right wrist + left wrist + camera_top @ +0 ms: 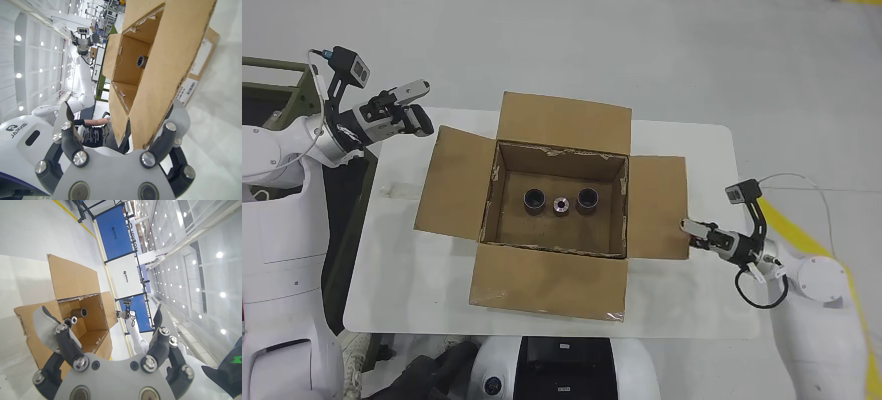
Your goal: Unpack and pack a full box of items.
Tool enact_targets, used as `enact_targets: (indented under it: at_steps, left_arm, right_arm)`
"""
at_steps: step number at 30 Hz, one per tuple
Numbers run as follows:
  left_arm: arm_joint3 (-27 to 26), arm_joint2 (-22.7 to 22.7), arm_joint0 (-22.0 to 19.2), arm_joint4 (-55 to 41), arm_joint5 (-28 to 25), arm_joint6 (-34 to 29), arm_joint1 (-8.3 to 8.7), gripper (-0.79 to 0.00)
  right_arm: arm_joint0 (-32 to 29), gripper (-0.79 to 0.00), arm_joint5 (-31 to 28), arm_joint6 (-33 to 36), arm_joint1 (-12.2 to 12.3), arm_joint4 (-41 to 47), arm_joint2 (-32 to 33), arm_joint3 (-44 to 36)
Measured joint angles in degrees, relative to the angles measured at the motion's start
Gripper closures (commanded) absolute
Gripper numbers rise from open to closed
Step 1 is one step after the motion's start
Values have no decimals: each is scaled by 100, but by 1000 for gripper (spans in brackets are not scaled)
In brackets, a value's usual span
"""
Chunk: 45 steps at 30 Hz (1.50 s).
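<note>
**Cardboard box open, three parts inside**

Cardboard box (552,285) on table (682,300), four flaps spread. On its floor: left cylinder (534,202), metal ring (560,207), right cylinder (588,199). Judged: unpacking unfinished, repacking not begun. Left gripper (420,108) beyond the box's left flap, jaws apart, empty. Right gripper (689,228) straddles the right flap's edge, jaws apart, unclamped. Box mouth unobstructed from above; walls deep.

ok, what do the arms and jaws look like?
White glossy shells on left arm and right arm. Jaws: black linkages with silver bolts on a grey plate, grey pads. Each wrist carries a boxy camera on a black bracket; a black cable loops by the right wrist.
</note>
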Motion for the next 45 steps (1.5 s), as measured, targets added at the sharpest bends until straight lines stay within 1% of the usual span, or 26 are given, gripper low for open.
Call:
enact_targets:
  at_steps: [11,16,21,26,33,39,45]
  left_arm:
    - [0,0,0,0,0,0,0,-785]
    - [0,0,0,0,0,0,0,-785]
    - [0,0,0,0,0,0,0,-785]
    - [0,0,0,0,0,0,0,-785]
    - [0,0,0,0,0,0,0,-785]
    - [0,0,0,0,0,0,0,-785]
    - [0,0,0,0,0,0,0,-785]
  right_arm:
    - [-43,-785,-142,-138,55,316,-153,-582]
    - [-58,-785,-66,-269,73,123,-376,-980]
    - [138,-785,55,-474,66,-209,-834,-1182]
    - [481,-785,243,-605,44,-571,-1377,-1158]
    - [1032,-785,523,-793,-7,-1100,-2167,-869]
    - [1328,-785,693,-1016,-35,-1467,-2573,-665]
    - [1459,-785,837,-1261,-47,-1843,-2840,-605]
